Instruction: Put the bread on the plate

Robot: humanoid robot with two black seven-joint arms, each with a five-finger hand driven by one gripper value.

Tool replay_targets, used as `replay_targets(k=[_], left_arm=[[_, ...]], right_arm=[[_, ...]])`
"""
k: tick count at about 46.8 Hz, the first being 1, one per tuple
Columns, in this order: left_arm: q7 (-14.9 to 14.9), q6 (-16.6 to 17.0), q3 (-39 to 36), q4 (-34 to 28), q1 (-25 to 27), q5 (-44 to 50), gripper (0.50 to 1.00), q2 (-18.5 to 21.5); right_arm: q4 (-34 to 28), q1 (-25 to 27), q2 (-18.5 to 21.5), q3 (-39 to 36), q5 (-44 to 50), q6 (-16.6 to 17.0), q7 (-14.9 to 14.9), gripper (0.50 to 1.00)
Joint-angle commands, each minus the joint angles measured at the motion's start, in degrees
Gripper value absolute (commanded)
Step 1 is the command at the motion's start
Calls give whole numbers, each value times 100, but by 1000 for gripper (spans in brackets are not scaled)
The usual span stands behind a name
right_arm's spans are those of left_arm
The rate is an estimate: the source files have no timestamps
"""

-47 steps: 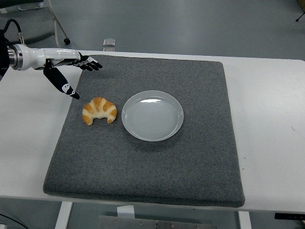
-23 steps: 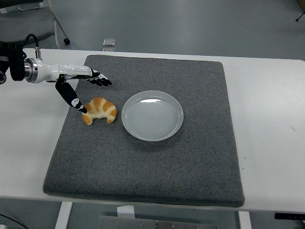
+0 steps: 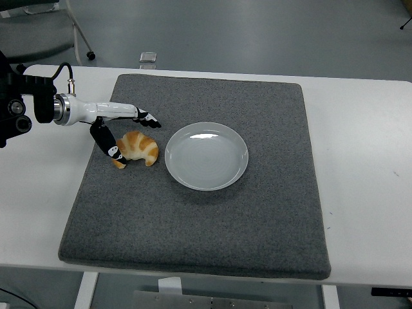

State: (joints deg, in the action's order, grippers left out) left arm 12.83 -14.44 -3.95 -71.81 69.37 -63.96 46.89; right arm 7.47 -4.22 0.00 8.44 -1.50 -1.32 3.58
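Observation:
A golden croissant (image 3: 138,148) lies on the grey mat (image 3: 199,212), just left of the empty white plate (image 3: 206,155). My left hand (image 3: 129,132) reaches in from the left edge and spans the bread. Its fingers (image 3: 149,118) stretch over the croissant's far side while the thumb (image 3: 109,145) points down against its left end. The hand is spread and holds nothing. The right arm does not show.
The mat covers most of the white table (image 3: 367,148). A small grey object (image 3: 148,57) lies at the table's far edge. Beyond the table is grey floor.
My left hand has moved right and down toward the croissant, from behind and left of it to straddling it. The bread and the plate stay in place.

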Motion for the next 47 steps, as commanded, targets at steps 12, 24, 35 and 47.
replay_targets(k=[12, 24, 35, 47], left_arm=[[0, 327, -18, 53, -222, -266, 984, -22], [0, 670, -158, 105, -248, -266, 971, -259], [0, 872, -220, 123, -257, -266, 949, -277], [0, 1013, -220, 176, -257, -266, 936, -321]], right_arm=[[0, 0, 0, 0, 1, 0, 2, 932], [0, 0, 0, 0, 1, 0, -7, 930], [0, 0, 0, 0, 1, 0, 2, 930], [0, 0, 0, 0, 1, 0, 2, 930]])
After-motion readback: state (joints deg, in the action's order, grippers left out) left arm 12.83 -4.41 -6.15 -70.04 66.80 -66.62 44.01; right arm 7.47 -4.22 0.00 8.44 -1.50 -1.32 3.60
